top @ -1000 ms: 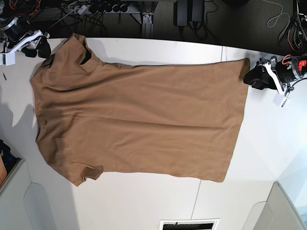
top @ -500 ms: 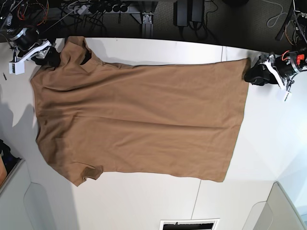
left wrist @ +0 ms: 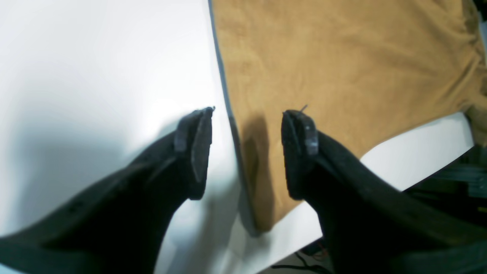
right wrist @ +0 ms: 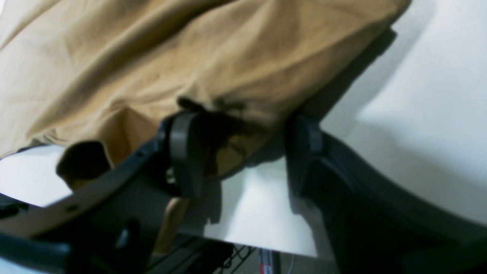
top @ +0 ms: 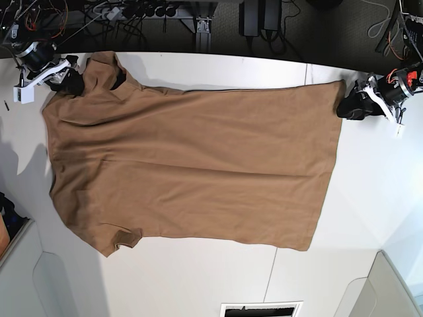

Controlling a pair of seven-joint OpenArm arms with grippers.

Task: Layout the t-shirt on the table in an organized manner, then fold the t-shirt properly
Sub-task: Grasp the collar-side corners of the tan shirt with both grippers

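Observation:
The tan-brown t-shirt [top: 192,165] lies spread flat on the white table [top: 198,284], sleeves to the left and hem to the right. My left gripper [top: 348,105] is at the hem's far corner. In the left wrist view it [left wrist: 247,148] is open and straddles the hem edge of the t-shirt [left wrist: 342,57], one finger [left wrist: 194,148] over bare table [left wrist: 95,57]. My right gripper [top: 69,79] is at the far sleeve. In the right wrist view it [right wrist: 243,152] is open, with the sleeve's edge [right wrist: 152,57] bunched against the left finger [right wrist: 182,152].
Cables and power strips [top: 132,13] hang beyond the table's far edge, close behind both grippers. Grey bins stand at the near left [top: 20,277] and near right [top: 390,290]. A dark slot [top: 260,309] sits at the front edge.
My right gripper has come down slightly at the far sleeve. My left arm has shifted slightly towards the far edge, staying at the hem corner. The shirt has not moved.

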